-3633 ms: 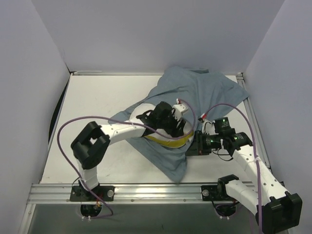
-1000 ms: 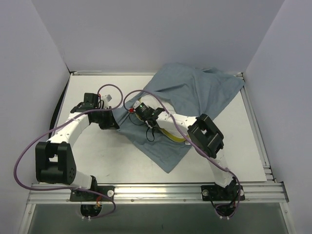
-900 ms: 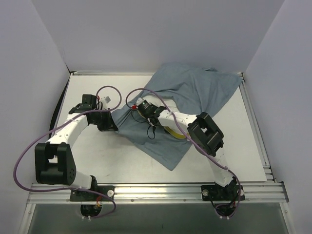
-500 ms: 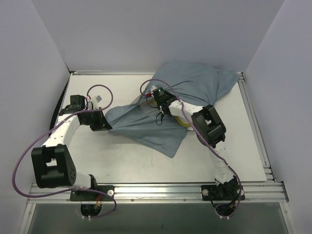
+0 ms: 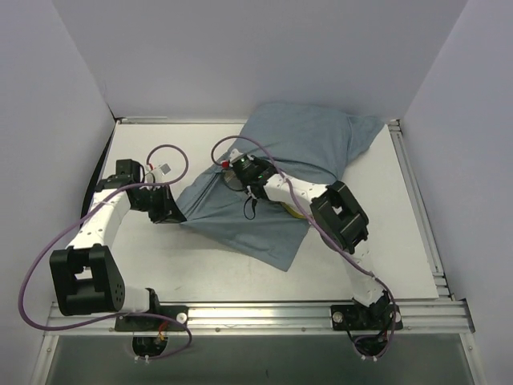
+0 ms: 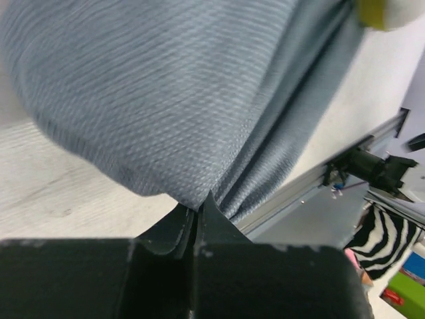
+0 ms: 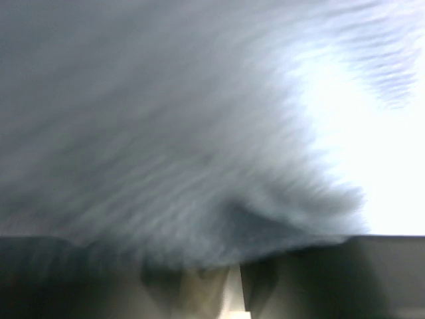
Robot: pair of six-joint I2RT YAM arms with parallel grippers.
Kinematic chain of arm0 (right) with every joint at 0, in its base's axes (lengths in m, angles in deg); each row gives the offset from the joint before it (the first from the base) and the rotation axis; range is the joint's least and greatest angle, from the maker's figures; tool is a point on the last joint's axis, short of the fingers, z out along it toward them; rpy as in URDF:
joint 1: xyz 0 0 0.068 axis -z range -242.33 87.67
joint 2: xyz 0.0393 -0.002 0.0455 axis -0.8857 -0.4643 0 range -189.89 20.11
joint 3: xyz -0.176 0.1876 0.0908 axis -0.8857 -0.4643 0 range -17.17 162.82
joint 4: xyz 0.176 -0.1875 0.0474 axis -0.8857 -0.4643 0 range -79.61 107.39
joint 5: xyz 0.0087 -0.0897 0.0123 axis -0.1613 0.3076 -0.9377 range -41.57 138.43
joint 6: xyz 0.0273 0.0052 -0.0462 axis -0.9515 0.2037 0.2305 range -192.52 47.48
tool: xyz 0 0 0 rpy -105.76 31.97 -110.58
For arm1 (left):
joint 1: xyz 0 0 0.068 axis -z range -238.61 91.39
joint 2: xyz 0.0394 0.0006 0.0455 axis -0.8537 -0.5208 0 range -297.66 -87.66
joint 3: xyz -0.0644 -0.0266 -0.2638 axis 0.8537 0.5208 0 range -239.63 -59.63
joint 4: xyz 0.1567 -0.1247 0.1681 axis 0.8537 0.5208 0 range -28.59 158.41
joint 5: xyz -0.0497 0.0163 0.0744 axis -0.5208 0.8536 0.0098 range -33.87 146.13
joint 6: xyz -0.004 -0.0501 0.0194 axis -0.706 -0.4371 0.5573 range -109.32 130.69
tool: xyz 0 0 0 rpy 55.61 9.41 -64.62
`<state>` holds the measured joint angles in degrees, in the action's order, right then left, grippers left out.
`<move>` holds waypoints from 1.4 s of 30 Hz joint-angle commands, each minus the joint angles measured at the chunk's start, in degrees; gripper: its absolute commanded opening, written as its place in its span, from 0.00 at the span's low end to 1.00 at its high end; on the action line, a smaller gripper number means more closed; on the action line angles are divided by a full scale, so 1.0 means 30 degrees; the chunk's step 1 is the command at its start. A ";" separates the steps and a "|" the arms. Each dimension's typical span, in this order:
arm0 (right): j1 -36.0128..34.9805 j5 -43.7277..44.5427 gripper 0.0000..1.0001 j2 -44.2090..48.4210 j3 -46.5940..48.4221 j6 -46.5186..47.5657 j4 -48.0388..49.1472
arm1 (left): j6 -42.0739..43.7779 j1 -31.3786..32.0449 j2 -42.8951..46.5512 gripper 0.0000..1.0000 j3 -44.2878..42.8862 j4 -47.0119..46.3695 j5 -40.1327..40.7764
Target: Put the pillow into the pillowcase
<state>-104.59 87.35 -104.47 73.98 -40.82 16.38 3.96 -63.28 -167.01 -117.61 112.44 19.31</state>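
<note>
The grey-blue pillowcase [image 5: 272,172] lies across the back middle of the table, puffed up at the back right where the pillow fills it. Of the pillow only a yellow-and-white corner [image 6: 378,10] shows, and a yellow sliver [image 5: 290,212] under the right arm. My left gripper [image 5: 165,212] is shut on the pillowcase's left corner; the cloth [image 6: 166,100] is pinched between the fingertips of the left gripper [image 6: 197,207]. My right gripper [image 5: 234,173] rests on the pillowcase's upper left part. In the right wrist view blurred fabric [image 7: 199,133] covers the right gripper [image 7: 226,269].
An aluminium rail [image 5: 256,310] runs along the near edge of the white table [image 5: 160,269]. White walls close in the left, back and right. Purple cables [image 5: 168,152] loop above both arms. The right arm's elbow [image 5: 341,216] stands at the pillowcase's right side.
My left gripper has moved leftward and closed on the pillowcase corner. The right gripper swung to the back, then returned left. The cloth now bulges more at the back and less yellow shows.
</note>
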 commanded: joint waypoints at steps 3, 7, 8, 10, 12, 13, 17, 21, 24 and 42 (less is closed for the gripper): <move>-0.2079 -0.4066 0.54 0.2159 -0.2657 -0.2827 -0.2264 | -0.0190 -0.0085 0.0171 0.14 -0.0772 0.0778 -0.2083; -0.2174 -1.3068 0.79 0.7792 -0.4246 -0.6081 -0.6242 | -0.0308 -0.0290 -0.0207 0.45 -0.1386 -0.0977 -0.2171; -0.1912 -1.5090 0.82 0.8935 -0.4716 -0.6346 -0.6485 | -0.0396 -0.0290 -0.0355 0.52 -0.1504 -0.1302 -0.2258; -0.1095 -1.8908 0.88 1.1955 -0.5798 -0.6671 -0.7011 | -0.0368 -0.0203 -0.0851 0.55 -0.2235 -0.1743 -0.2405; -0.0215 -1.9592 0.85 1.3864 -0.6242 -0.7398 -0.7567 | 0.0508 0.0175 -0.0942 0.59 -0.3139 -0.2125 -0.2143; 0.1008 -1.9564 0.82 1.4100 -0.6157 -0.7694 -0.8093 | 0.1034 0.0469 -0.0797 0.61 -0.3377 -0.2416 -0.1967; 0.5874 -1.9914 0.70 1.4220 -0.7000 -0.9100 -1.0438 | 0.5332 0.4388 0.0373 0.73 -0.3821 -0.3820 0.0313; 0.9073 -1.9216 0.61 1.3869 -0.8906 -1.0010 -1.1555 | 0.8387 1.0711 0.0818 0.80 -0.2797 -0.7390 0.3884; 1.0071 -1.8511 0.59 1.2816 -0.9290 -1.0537 -1.1498 | 1.0235 1.4438 -0.1048 0.81 -0.2822 -1.0555 0.5880; 0.9491 -1.6961 0.54 1.4865 -0.9760 -0.5242 -0.7227 | 0.2870 1.4185 -0.3731 0.78 -0.4086 -1.3906 0.1874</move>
<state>-74.26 34.61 -63.77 45.06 -64.36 -10.68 26.06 -17.77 -184.74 -131.49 74.25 29.78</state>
